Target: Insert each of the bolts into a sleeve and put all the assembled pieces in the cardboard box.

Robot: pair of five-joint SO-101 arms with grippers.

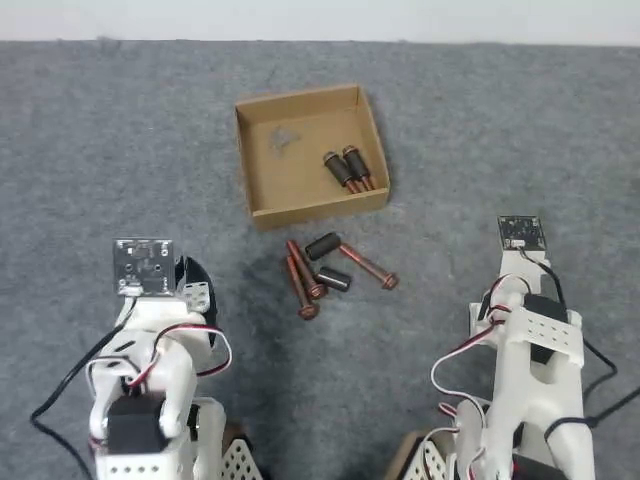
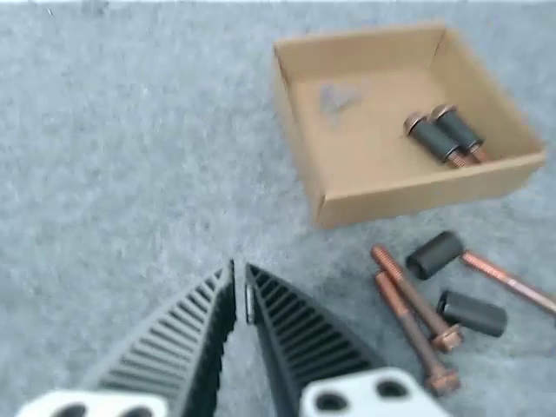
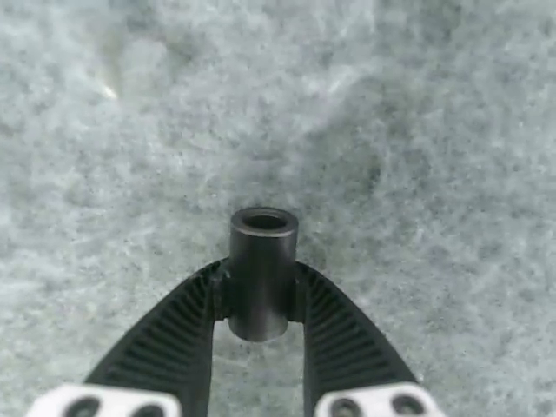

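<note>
Sleeve-loading step: we see the right claw pinching 1 sleeve, the left claw pressed together, empty; next, we judge, 1 bolt needs fetching.

Left arm at 7 o'clock and right arm at 5 o'clock: white shells; black servos; red-white-black cables; ribbed black fingers on white, screw-holed mounts.

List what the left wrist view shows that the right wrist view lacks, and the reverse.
Left wrist view, not right: the cardboard box holding two assembled pieces, three loose bolts, two loose sleeves, and the shut left hand. Right wrist view, not left: a sleeve clamped in the right hand. Both: the grey carpet.
</note>
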